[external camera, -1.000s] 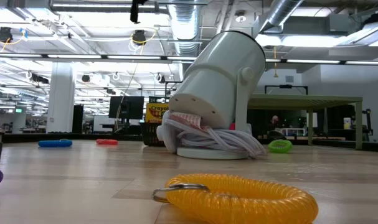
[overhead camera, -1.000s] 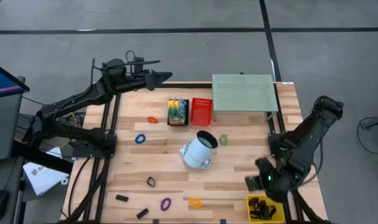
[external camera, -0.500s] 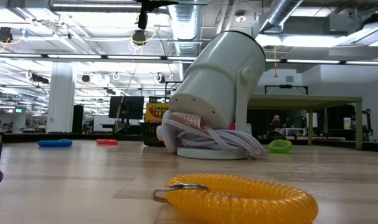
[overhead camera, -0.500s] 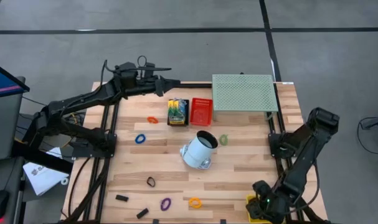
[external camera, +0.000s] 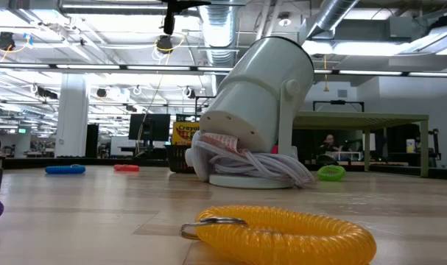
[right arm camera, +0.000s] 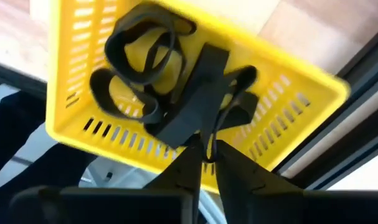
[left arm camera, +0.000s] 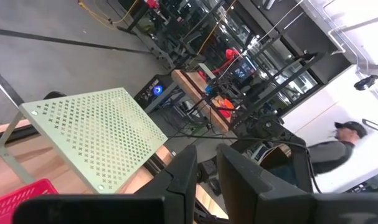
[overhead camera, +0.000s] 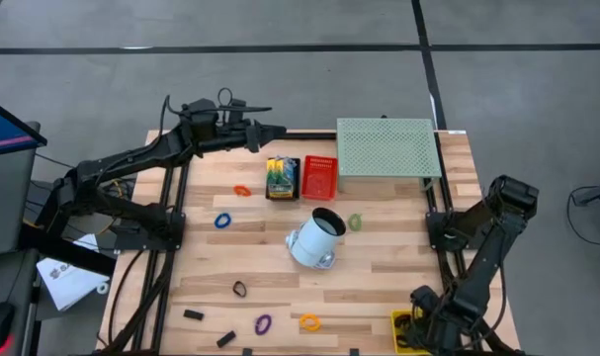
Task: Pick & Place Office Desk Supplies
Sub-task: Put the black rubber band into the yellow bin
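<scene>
Now, R gripper [right arm camera: 204,152] over yellow basket [right arm camera: 76,118], fingers nearly closed on black strap [right arm camera: 195,106], L gripper [left arm camera: 204,165] fingers narrowly apart.

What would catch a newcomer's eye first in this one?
The white lamp standing with its head tilted in the table's middle, loose coloured bands around it. Then the right gripper low over the yellow basket of black clips and bands at the near right corner. The left gripper hangs over the far edge.

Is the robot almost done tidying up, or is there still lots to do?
Some is done: black bands and a clip already lie in the yellow basket. The right pincer hangs just over it with a black strap at its tips. Lots is left: the orange ring, purple ring, blue ring and crayon box still lie on the table.
</scene>
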`<state>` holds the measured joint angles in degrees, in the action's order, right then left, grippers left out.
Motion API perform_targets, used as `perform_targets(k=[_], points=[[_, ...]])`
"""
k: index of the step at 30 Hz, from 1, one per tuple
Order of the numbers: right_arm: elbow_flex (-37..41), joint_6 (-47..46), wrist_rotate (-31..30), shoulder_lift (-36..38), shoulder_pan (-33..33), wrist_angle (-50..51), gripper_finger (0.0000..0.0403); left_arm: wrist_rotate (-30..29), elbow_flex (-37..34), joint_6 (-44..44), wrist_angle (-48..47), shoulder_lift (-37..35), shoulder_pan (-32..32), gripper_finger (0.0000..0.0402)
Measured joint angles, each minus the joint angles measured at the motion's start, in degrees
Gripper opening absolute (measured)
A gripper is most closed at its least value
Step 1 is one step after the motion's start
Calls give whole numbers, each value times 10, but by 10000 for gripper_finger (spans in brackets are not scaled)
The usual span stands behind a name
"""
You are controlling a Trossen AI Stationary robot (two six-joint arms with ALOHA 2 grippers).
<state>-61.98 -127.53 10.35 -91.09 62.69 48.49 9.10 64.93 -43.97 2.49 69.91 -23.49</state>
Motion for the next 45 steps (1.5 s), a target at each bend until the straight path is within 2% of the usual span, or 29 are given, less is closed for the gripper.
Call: perform_targets(k=[6,15,17,21,24,26,32,36,38,40,43,45], points=[[0,13,2,0,-1,-3,95,0,0,-13,3,0,0,59],[0,16,3,1,-1,8,199,8,0,-11,2,0,11,59],[0,15,3,4,-2,12,214,47,0,-1,-2,0,11,59],[0,15,-8,17,-11,37,227,171,0,1,-37,-1,19,59],[0,15,-37,32,-30,73,226,235,0,2,-119,-1,45,59],[0,18,-64,46,-47,98,224,249,0,14,-200,-1,70,59],[0,24,-168,106,-104,145,222,234,-2,75,-464,-1,202,59],[0,29,-247,150,-138,147,222,169,-44,51,-500,-1,323,64],[0,36,-277,171,-155,146,221,140,-77,-4,-491,-1,375,73],[0,37,-302,191,-168,145,221,108,-119,-104,-475,-1,411,85],[0,49,-334,216,-184,139,221,69,-188,-262,-435,0,440,102],[0,61,-348,228,-196,138,221,54,-226,-314,-392,0,458,111]])
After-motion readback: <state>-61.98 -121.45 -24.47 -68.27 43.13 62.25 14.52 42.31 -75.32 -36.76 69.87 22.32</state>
